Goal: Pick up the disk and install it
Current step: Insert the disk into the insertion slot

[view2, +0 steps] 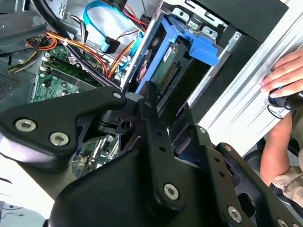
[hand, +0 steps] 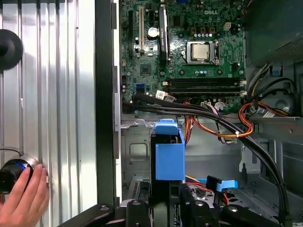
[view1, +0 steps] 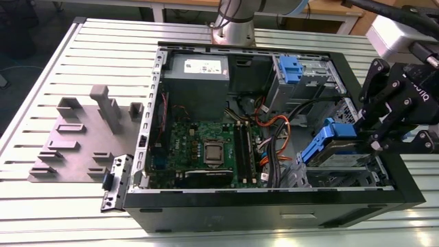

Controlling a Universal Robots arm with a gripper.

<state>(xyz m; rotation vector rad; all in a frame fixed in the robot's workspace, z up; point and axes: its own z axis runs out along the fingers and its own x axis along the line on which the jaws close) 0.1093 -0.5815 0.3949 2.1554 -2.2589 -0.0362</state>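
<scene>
In the exterior view, a black computer case (view1: 274, 211) lies open on a ribbed metal surface (view1: 41, 216). The black end effector (view1: 365, 135) is at the right side of the frame, over the lower right corner of the case. It is closed on the disk (view1: 329, 149). The disk is tilted, with its blue end up, and its low end is down by the metal bay in that corner. I cannot tell if it touches the bay. In the first wrist view, the disk (hand: 169, 153) sits between the two black fingers (hand: 136, 213), one on each side. In the second wrist view, the disk (view2: 165, 68) shows its blue rails just past the end effector (view2: 168, 101). A green board (view1: 205, 146) fills the middle of the case, and a big grey box (view1: 195, 77) sits in the upper middle. Orange and black wires (view1: 274, 128) run between the board and the disk. A flat grey plate (view1: 75, 144) with little blocks lies on the surface at the left of the frame. In the first wrist view, a person's hand (hand: 21, 201) rests on a round black knob (hand: 10, 172) on the surface just outside the case.
</scene>
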